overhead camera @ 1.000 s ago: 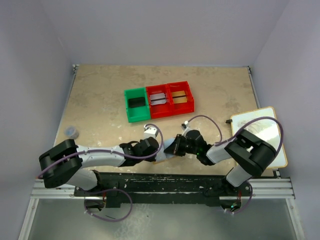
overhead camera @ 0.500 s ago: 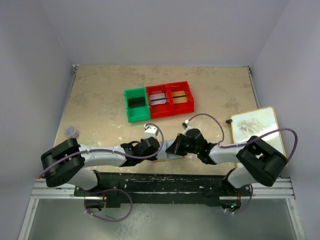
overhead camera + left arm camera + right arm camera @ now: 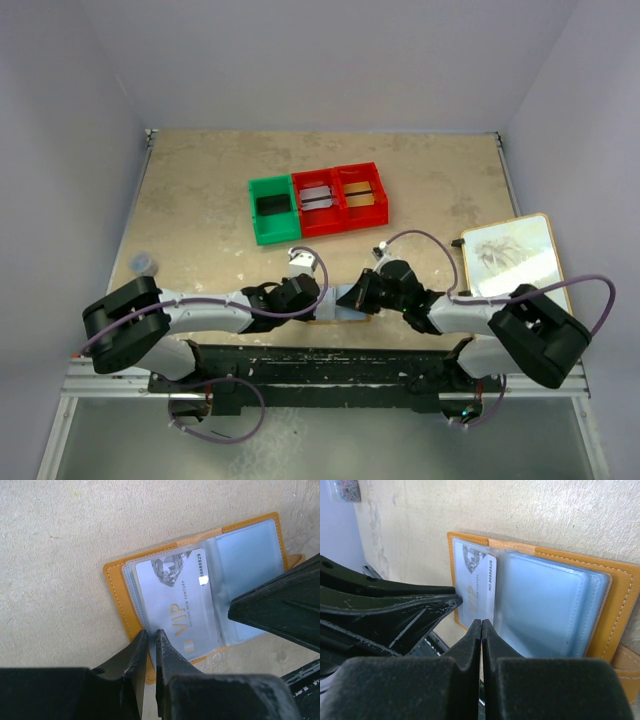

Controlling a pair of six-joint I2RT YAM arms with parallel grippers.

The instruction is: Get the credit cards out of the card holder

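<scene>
The card holder (image 3: 352, 298) lies open and flat near the table's front edge, with an orange rim (image 3: 114, 587) and pale blue pockets (image 3: 545, 600). A pale grey-white credit card (image 3: 175, 600) marked VIP sits in its left pocket and also shows in the right wrist view (image 3: 476, 582). My left gripper (image 3: 150, 633) is pinched, with a hair-thin gap, on the card's near corner at the pocket edge. My right gripper (image 3: 481, 622) is fully shut, its tips at the holder's near edge by the middle fold. Both grippers (image 3: 322, 300) (image 3: 344, 297) meet over the holder.
A green bin (image 3: 272, 210) and two red bins (image 3: 318, 200) (image 3: 362, 195) stand mid-table; the red ones hold grey and gold-tan cards. A white tan-edged board (image 3: 515, 265) lies at the right. A small grey cap (image 3: 145, 263) lies at the left.
The right arm's elbow has swung out to the right and lower. The right gripper has shifted slightly right, and more of the holder's pale blue inside shows. The left arm has barely moved.
</scene>
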